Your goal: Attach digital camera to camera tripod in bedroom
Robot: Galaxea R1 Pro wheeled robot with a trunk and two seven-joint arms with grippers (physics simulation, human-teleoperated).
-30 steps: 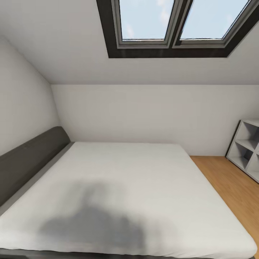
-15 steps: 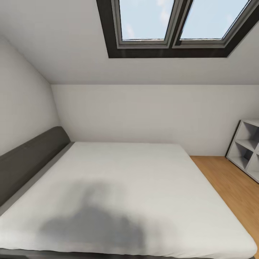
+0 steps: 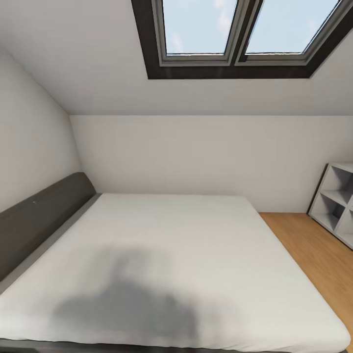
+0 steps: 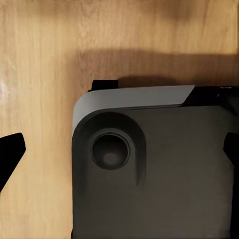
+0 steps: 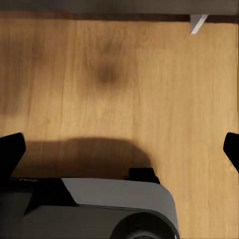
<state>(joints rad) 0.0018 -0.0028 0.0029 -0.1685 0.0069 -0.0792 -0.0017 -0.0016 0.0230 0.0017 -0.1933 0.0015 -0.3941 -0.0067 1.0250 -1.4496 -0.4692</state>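
I am in the bedroom facing the white bed, skylight overhead and cube shelving beside it; I judge the task barely begun, with camera and tripod yet to be located. Both wrist views look down on wood floor and the robot's grey base. The left gripper and right gripper show fingertips spread wide, holding nothing.
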